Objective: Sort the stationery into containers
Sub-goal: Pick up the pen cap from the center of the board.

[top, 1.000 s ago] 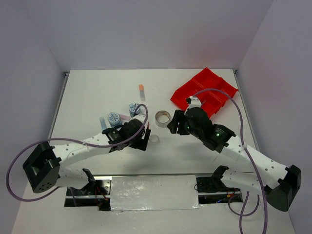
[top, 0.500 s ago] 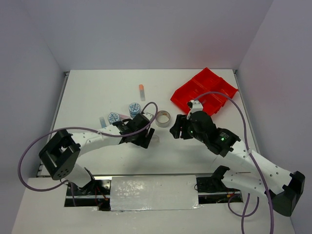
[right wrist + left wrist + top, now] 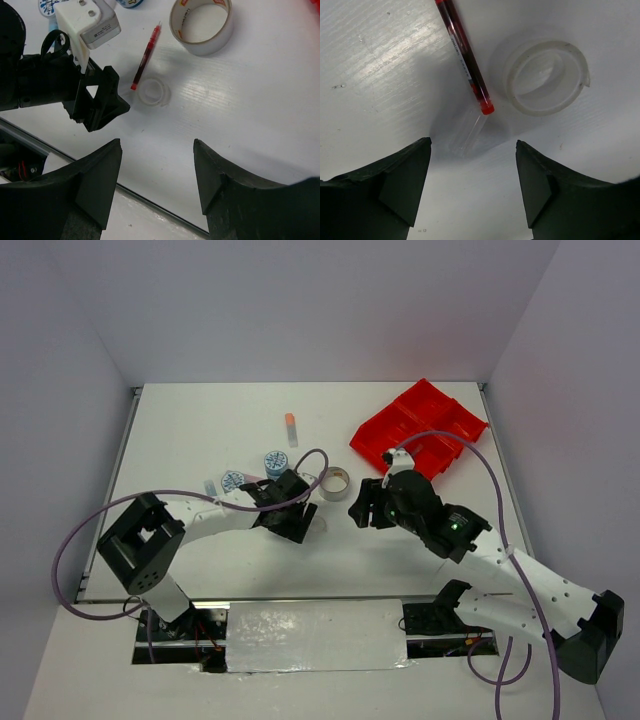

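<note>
- left gripper (image 3: pixel 473 146) jaws wide, empty; red pen (image 3: pixel 465 60) end just ahead of gap, clear tape ring (image 3: pixel 542 107) beside it
- right gripper (image 3: pixel 157 145) jaws wide, empty, ring ahead

- The red pen (image 3: pixel 462 55) runs out past the top edge of the left wrist view; its clear end (pale against the table (image 3: pixel 380 60)) is hard to trace.
- Both fingers (image 3: pixel 395 185) of the left end effector (image 3: pixel 473 150) are cut by the lower edge.
- In the right wrist view, the silvery tape roll (image 3: pixel 200 46) and a patterned tub lid (image 3: pixel 49 6) are clipped at the top.
- From above, the left arm (image 3: pixel 215 518) hides the pen, and the right arm (image 3: pixel 470 535) covers part of the red tray (image 3: pixel 440 415).
</note>
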### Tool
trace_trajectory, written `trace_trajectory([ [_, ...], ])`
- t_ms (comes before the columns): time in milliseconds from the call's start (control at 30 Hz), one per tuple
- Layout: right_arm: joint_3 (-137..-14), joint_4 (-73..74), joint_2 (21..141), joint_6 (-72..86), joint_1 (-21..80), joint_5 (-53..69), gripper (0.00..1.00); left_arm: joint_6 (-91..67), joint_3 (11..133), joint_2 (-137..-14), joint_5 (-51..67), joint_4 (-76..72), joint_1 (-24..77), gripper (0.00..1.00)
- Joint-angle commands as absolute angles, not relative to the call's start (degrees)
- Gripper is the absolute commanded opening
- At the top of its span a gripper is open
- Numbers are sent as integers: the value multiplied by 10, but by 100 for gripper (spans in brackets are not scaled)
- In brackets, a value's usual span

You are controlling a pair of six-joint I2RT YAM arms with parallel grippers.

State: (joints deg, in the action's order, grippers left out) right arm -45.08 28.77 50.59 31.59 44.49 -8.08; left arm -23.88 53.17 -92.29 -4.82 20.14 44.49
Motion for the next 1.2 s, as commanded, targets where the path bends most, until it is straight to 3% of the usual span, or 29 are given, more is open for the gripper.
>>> trace_trajectory([
  [0,-446,278,496,307,446,-77,67,-226,550,-936,-61,208,446,80],
  [400,-431,273,482,306,446,-76,67,-234,544,-975,-69,205,446,66],
  [767,-422,258,483,307,446,-69,67,-239,544,-1004,-119,230,465,64],
  [1033,-423,267,464,304,446,-76,67,-253,525,-1010,-117,226,485,47],
  [1167,-426,273,461,302,446,-78,67,-265,515,-1005,-119,231,490,44],
])
